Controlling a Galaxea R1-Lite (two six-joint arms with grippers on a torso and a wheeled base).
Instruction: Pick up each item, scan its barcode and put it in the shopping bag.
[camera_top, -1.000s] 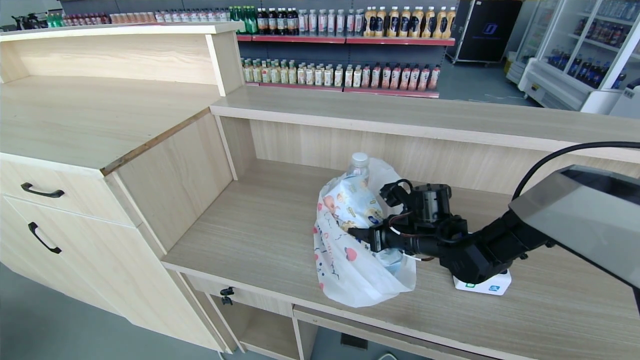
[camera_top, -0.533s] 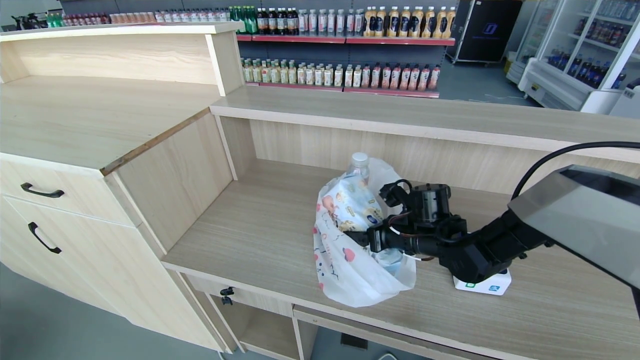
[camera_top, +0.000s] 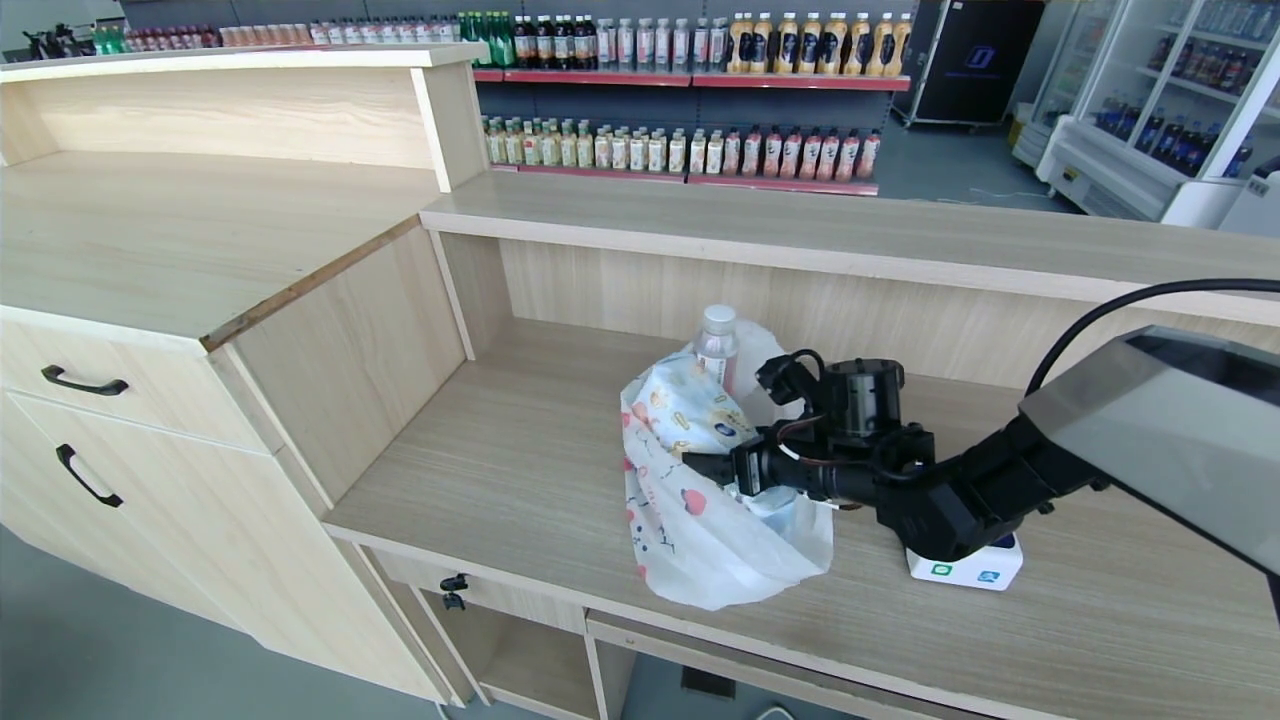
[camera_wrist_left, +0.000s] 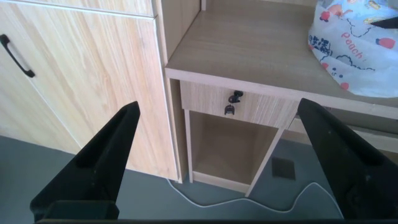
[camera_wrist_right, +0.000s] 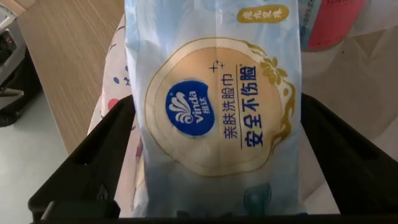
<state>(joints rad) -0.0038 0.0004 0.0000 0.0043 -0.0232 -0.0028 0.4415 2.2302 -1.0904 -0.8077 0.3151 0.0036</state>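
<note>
The white printed shopping bag (camera_top: 700, 530) stands open on the lower counter (camera_top: 520, 460). A clear bottle (camera_top: 716, 345) with a pale cap stands upright in it. My right gripper (camera_top: 705, 463) sits at the bag's mouth, open around a light-blue tissue pack (camera_top: 685, 415) that leans into the bag. Close up, the tissue pack (camera_wrist_right: 214, 118) fills the gap between my right gripper's (camera_wrist_right: 214, 102) two dark fingers, with the bottle (camera_wrist_right: 329, 25) behind it. My left gripper (camera_wrist_left: 217, 106) hangs open and empty in front of the counter, above its top, the bag (camera_wrist_left: 354, 50) farther off.
A small white scanner box (camera_top: 965, 572) lies on the counter under my right arm. A raised ledge (camera_top: 800, 225) runs behind the counter and a taller cabinet (camera_top: 150, 230) stands to the left. Below the counter is a keyed drawer (camera_wrist_left: 233, 106).
My right gripper has shifted slightly left and opened around the tissue pack, which now sits lower and more tilted in the bag. More of the bottle shows behind it.
</note>
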